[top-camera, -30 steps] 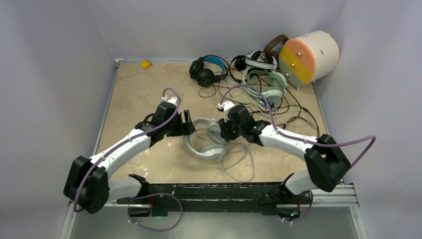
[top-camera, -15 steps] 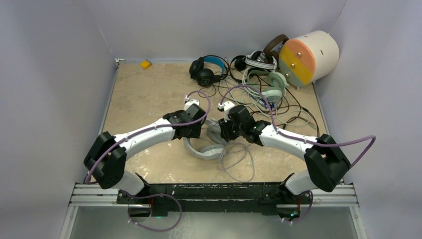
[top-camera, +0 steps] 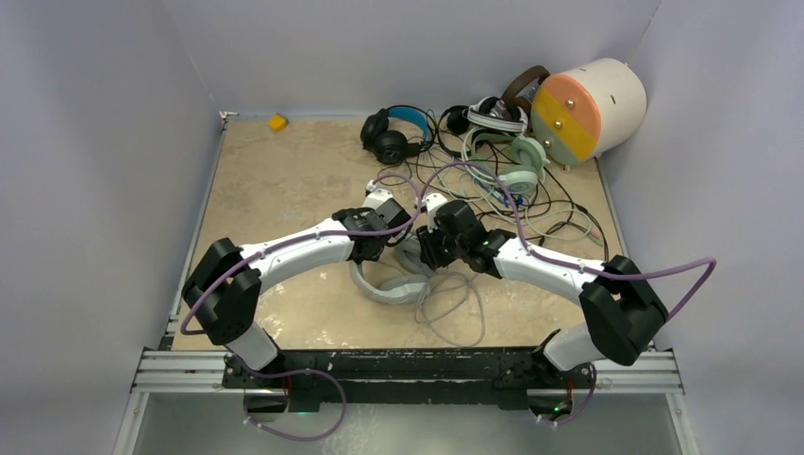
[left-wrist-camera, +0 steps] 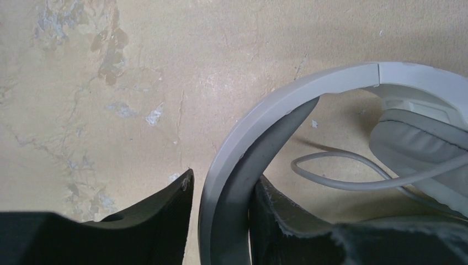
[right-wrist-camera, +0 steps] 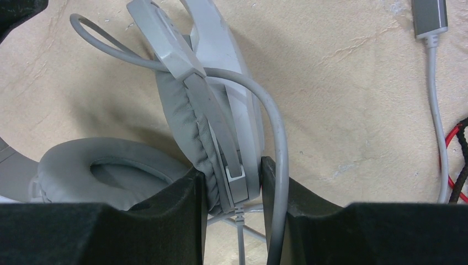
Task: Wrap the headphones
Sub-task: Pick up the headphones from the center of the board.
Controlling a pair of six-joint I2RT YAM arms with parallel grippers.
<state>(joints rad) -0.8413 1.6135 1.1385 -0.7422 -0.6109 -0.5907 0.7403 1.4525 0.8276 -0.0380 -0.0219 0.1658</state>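
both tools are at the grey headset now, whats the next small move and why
Probably finish closing the left tool on the headband: it straddles the band with a thin gap at one finger, while the right tool clamps the ear cup. The cable is not yet wrapped.

Left wrist view: the band of the grey headset (left-wrist-camera: 237,154) runs out of frame at 6 o'clock between the fingers of my left gripper (left-wrist-camera: 223,182). I cannot tell whether both fingers press it. Its ear cushion is cut off at 3 o'clock.

Right wrist view: my right gripper (right-wrist-camera: 232,168) clamps an earcup whose lower part my fingers hide. The plug (right-wrist-camera: 430,19) is cut off at 1 o'clock. The red and black wires (right-wrist-camera: 458,160) leave at 3 o'clock.

From above: my left wrist covers its fingertips, but my right fingers show at the earcup. The brown headset (top-camera: 521,83) is mostly hidden behind the cylinder (top-camera: 588,104). The cables (top-camera: 550,204) are too tangled to assign to their headsets.
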